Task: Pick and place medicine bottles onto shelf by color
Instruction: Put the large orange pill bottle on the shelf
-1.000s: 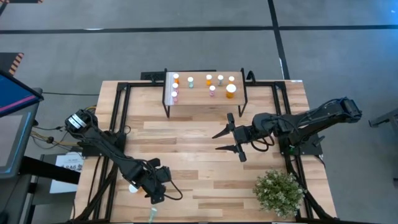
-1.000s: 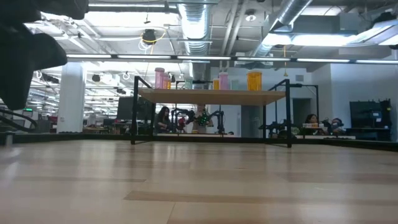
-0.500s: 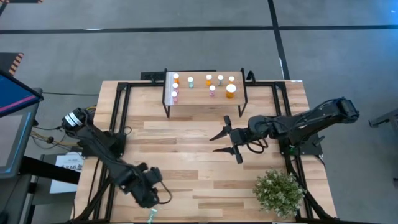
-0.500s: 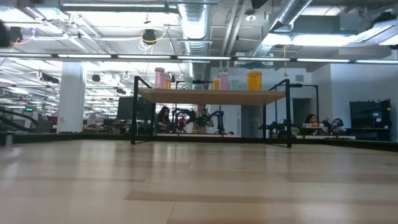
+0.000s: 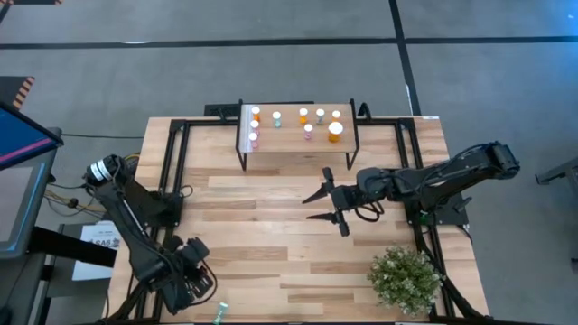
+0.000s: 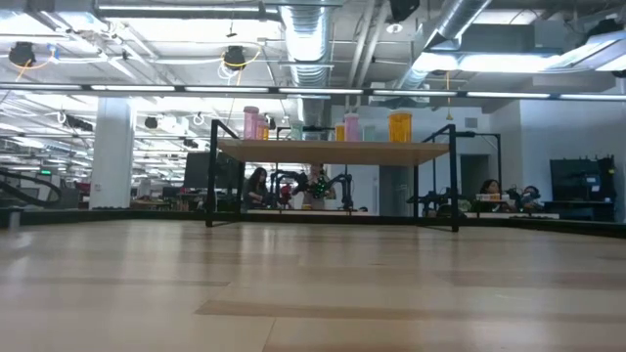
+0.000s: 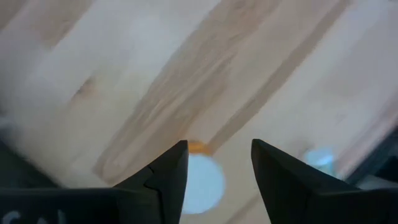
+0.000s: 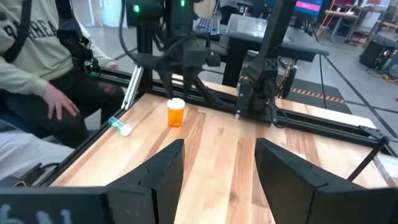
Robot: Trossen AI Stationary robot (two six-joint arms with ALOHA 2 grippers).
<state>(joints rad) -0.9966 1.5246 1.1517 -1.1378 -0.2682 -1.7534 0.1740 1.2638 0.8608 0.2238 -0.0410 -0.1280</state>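
A: Top centre, the shelf [image 5: 298, 144] already carries most bottles [image 5: 335, 131].

B: Left?

A: An orange bottle [image 8: 176, 113] and a green bottle [image 5: 219, 313], bottom left. Left gripper [image 7: 214, 163] hangs open over the orange one; right gripper [image 5: 327, 199] open mid-frame, empty.

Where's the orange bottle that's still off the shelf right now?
The orange bottle stands upright at the table's near-left corner, right under the left gripper, whose jaws are open. A green bottle lies on its side close by at the table edge.

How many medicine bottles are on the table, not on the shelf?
2. An orange bottle stands upright by the left hand; a greenish bottle lies on its side near the table edge beside it. The left arm could hide more.
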